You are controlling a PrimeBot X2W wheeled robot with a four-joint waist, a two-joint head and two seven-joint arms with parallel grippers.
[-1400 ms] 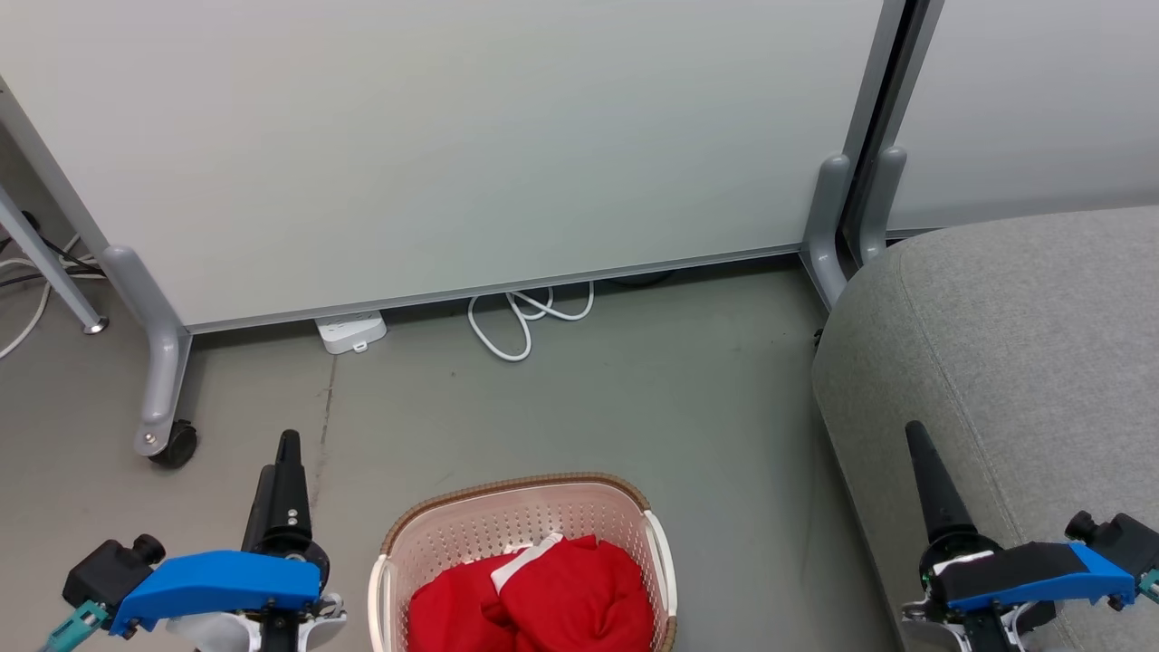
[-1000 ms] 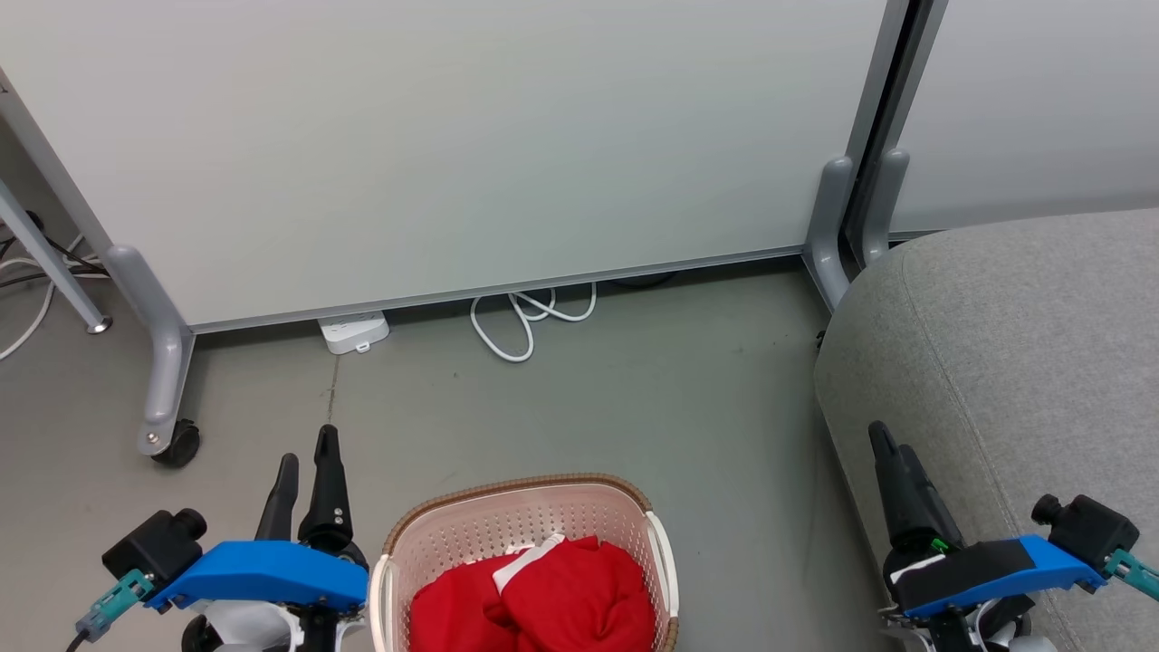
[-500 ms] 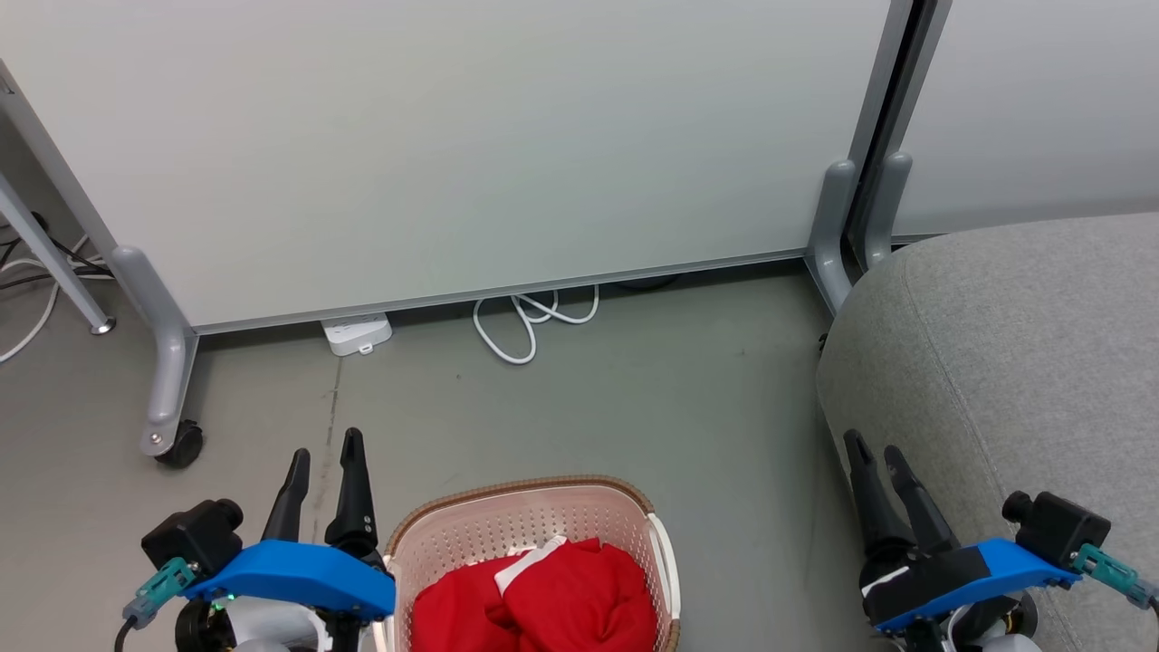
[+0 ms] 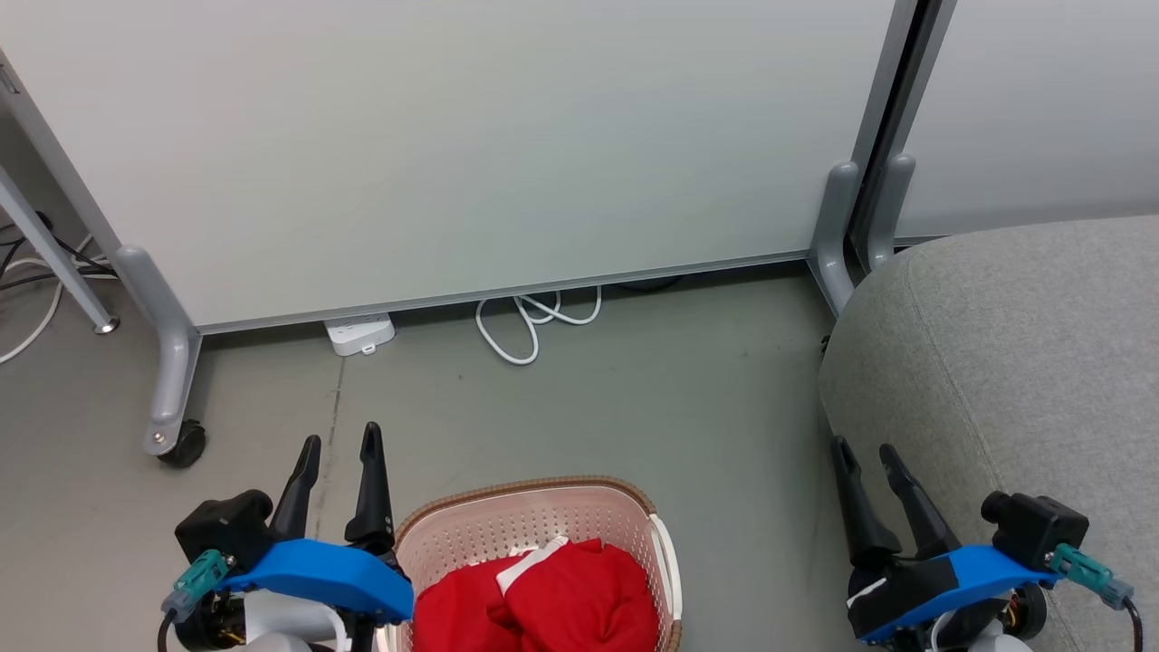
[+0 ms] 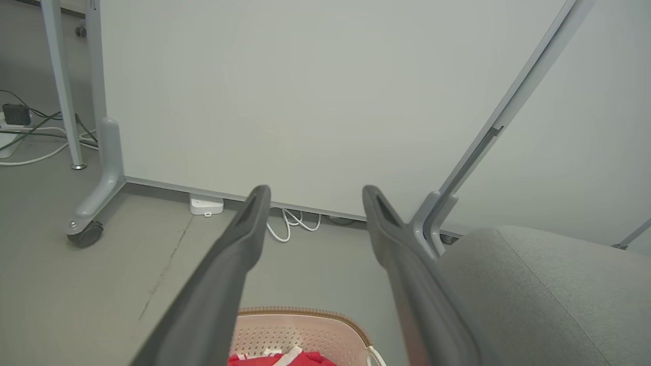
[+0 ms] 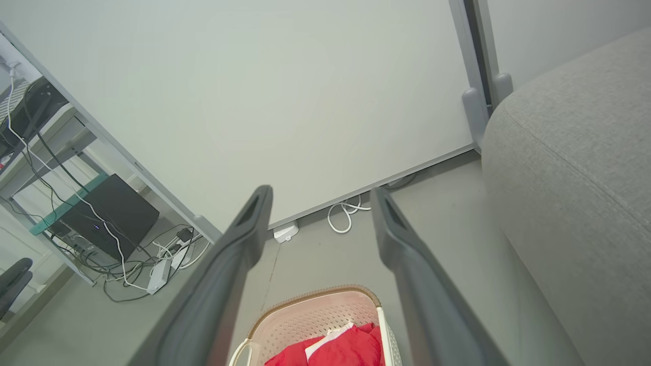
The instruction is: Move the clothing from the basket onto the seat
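Your left claw (image 4: 341, 435): fingers apart, empty, hovering over floor (image 4: 634, 407) just left of basket (image 4: 525, 484). Your right claw (image 4: 863, 445): fingers apart, empty, between basket and seat (image 4: 1023, 362), close to seat's left edge. Clothing (image 4: 543, 602): red heap, white trim showing, lying inside basket at near edge of scene. Basket on floor, left of seat, apart from it. White panel (image 4: 453, 136) far behind; white cable (image 4: 530, 321) coiled at its foot.
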